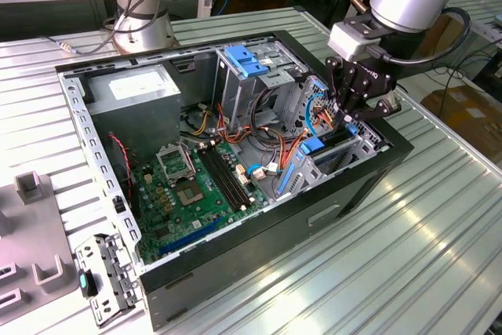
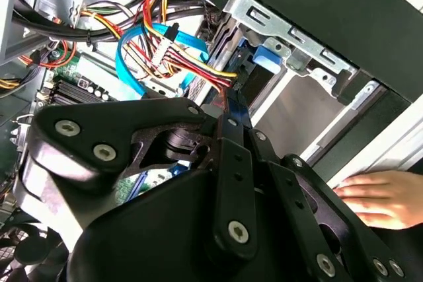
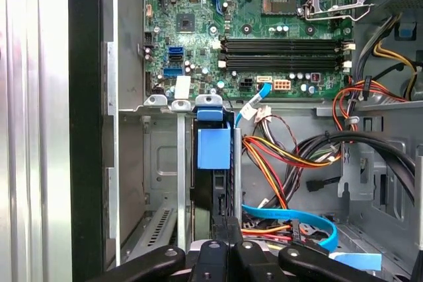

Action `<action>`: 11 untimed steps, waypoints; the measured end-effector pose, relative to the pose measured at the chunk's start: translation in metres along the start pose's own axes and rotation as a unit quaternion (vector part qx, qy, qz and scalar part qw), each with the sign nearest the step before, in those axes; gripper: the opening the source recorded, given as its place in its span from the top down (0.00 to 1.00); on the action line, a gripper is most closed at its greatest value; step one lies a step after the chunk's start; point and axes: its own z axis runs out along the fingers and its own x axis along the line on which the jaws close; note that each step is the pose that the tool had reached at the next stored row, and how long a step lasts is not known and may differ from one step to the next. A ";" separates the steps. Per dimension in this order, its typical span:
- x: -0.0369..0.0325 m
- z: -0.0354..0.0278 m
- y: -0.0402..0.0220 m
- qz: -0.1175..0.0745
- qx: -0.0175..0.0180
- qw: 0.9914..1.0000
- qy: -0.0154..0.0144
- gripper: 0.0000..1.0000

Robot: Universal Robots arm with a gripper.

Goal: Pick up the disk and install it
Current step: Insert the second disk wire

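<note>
Fingers (image 3: 223, 232): sitting drawn close together over the disk's near end at the mouth of the cage; whether they are pressing on it or nipping an edge I cannot tell.
Tabletop (image 1: 408, 272): carrying the open case, with bare ribbed room lying toward the exterior view's right.
Case (image 1: 259, 233): lying on its side, lid off; its black wall is running just beside the cage, so sideways room is looking tight there.
Cage (image 3: 158, 156): holding the disk upright between its metal guides.
Disk (image 3: 211, 189): standing in its slot, blue tab toward the board, looking nearly or fully seated.
Cables (image 3: 291, 156): crowding the open side of the cage, close to the fingers.
Hand (image 2: 377, 196): a person's, resting outside the case wall, apart from the arm.
Doing it well: pushing straight along the guides, keeping the rails square and clearing the cables.
</note>
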 end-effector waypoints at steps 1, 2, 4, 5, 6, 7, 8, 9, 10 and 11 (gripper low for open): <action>-0.0001 -0.0005 0.0000 0.000 0.000 1.000 0.000 0.89; -0.0001 -0.0023 0.0000 0.000 0.000 1.000 0.000 0.89; -0.0002 -0.0164 -0.0001 0.000 0.000 1.000 0.000 0.89; -0.0003 -0.0210 -0.0001 0.000 0.000 1.000 0.000 0.89; -0.0005 -0.0253 -0.0002 0.000 0.000 1.000 0.000 0.89; -0.0006 -0.0324 -0.0002 0.000 0.000 1.000 0.000 0.89; -0.0011 -0.0394 -0.0003 0.000 0.000 1.000 0.000 0.89; -0.0022 -0.0452 -0.0003 0.000 0.000 1.000 0.000 0.89; -0.0036 -0.0481 -0.0003 0.000 -0.001 1.000 0.000 0.89; -0.0062 -0.0502 -0.0003 0.000 -0.001 1.000 0.000 0.89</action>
